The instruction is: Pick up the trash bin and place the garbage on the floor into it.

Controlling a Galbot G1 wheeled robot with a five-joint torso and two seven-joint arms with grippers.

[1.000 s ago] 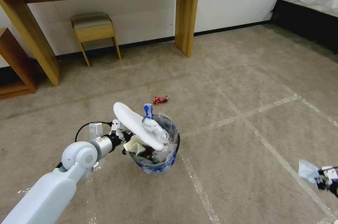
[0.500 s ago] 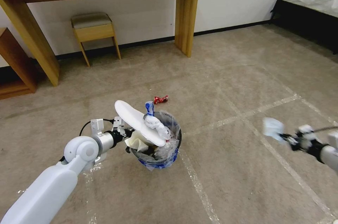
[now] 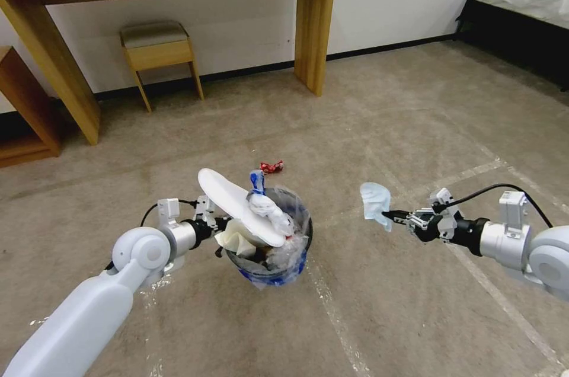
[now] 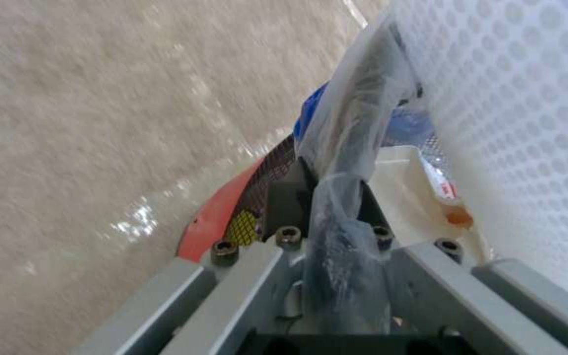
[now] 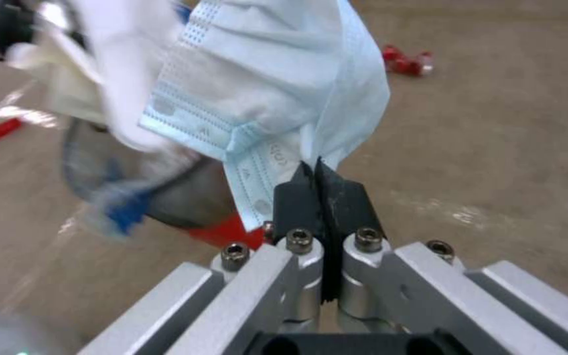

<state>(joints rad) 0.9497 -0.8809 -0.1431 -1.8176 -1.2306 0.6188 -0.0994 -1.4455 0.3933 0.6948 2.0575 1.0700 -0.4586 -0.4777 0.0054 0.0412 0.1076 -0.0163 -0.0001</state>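
The left gripper [image 3: 208, 224] pinches the rim of the trash bin [image 3: 269, 258], its two fingers closed on the grey edge and the plastic bag, and holds the bin just above the carpet [image 3: 385, 116]. The bin is very full. A flat white slipper sole [image 3: 240, 208] lies tilted across the top and sticks out past the rim, and a white knotted plastic bag sits on it. The right gripper [image 3: 388, 215] is out to the right of the bin, with its fingers shut tight on one corner of a pale-blue face mask [image 3: 374, 199] (it hangs loose from the tips). To do this step well, the mask should go over the open part of the bin beside the sole, low and close, so it does not land on the sole and slide off. The bin should stay level while this happens. One crushed red can [image 3: 271, 167] lies on the carpet behind the bin.
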